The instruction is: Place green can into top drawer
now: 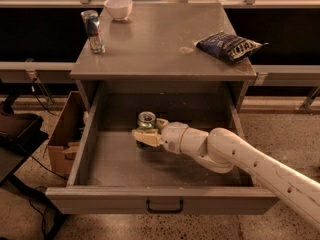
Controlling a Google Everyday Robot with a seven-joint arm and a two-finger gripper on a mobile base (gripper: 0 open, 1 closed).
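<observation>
The top drawer [90, 134] of the grey cabinet is pulled wide open, with a small dark handle [164, 207] on its front panel. The green can [146, 120] stands upright inside the drawer, near the middle toward the back, its silver top showing. My gripper [146, 135] reaches in from the right on a white arm and is opening around the green can, its pale fingers [144, 137] wrapped around the can's lower body. The can's base is hidden behind the fingers, so I cannot tell whether it rests on the drawer floor.
On the cabinet top stand a tall blue-red-silver can [93, 30], a white bowl [118, 7] and a dark blue chip bag [228, 46]. A cardboard box [65, 134] sits on the floor left of the drawer. A black object is at far left.
</observation>
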